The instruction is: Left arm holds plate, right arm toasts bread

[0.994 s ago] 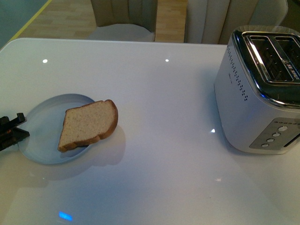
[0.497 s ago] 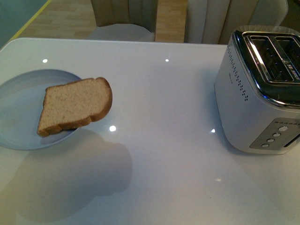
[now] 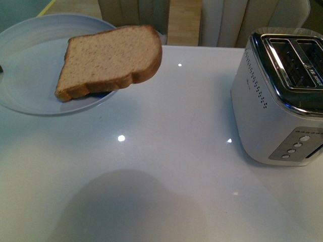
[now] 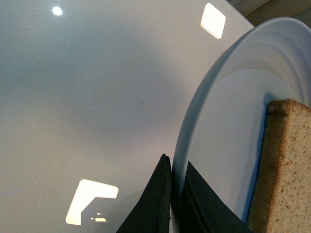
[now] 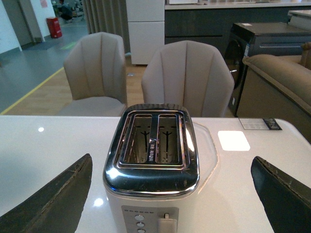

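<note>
Bread (image 3: 108, 60) sits at the far left of the scene, and the bigger things fix its place. The glossy white table (image 3: 166, 166) fills the front view, with a round shadow on its near middle. At the right stands the white-and-chrome toaster (image 3: 282, 91), both slots empty in the right wrist view. The pale blue-grey plate (image 3: 25, 96) is held up clear of the table, its rim pinched between the black tips of the left gripper (image 4: 176, 164). On the plate lies the single wholemeal slice, light brown with a darker crust. Its long axis runs left to right, and its rounded end overhangs the plate's right rim, pointing toward the toaster. The right gripper (image 5: 171, 156) faces the toaster with its fingers spread wide, holding nothing. The slice lies well off to its left, outside its camera, so I judge it must swing left to take that overhanging end.
</note>
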`<state>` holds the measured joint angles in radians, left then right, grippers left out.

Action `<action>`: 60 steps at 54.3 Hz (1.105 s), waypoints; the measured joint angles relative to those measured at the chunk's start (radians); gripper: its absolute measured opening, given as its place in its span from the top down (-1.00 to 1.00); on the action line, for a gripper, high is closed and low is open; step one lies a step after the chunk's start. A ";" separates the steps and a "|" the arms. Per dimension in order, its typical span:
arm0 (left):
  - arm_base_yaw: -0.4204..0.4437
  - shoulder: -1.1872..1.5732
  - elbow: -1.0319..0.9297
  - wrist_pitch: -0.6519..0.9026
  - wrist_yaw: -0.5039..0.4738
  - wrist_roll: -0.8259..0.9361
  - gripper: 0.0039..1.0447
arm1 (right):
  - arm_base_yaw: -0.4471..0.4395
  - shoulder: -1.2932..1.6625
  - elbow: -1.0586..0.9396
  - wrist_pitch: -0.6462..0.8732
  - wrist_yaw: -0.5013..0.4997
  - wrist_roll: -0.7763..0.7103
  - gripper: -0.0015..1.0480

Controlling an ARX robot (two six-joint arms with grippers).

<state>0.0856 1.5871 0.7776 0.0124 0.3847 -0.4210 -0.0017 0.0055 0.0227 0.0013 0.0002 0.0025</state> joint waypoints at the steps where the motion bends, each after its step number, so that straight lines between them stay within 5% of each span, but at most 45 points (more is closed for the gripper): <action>1: -0.007 -0.003 0.003 -0.003 -0.003 -0.006 0.95 | 0.000 0.000 0.000 0.000 0.000 0.000 -0.83; 10: -0.137 -0.045 0.060 -0.059 -0.048 -0.086 0.95 | 0.000 0.000 0.000 0.000 0.000 0.000 -0.83; 35: -0.309 -0.100 0.108 -0.100 -0.090 -0.205 0.95 | -0.001 0.005 0.002 -0.006 -0.009 0.009 -0.83; 45: -0.331 -0.111 0.108 -0.111 -0.097 -0.212 0.95 | -0.023 0.221 0.114 -0.324 -0.182 0.250 -0.83; 60: -0.344 -0.115 0.108 -0.119 -0.101 -0.217 0.95 | -0.011 0.488 0.215 -0.090 -0.246 0.418 -0.83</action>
<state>-0.2584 1.4719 0.8860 -0.1070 0.2836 -0.6376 -0.0132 0.4931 0.2379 -0.0883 -0.2459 0.4206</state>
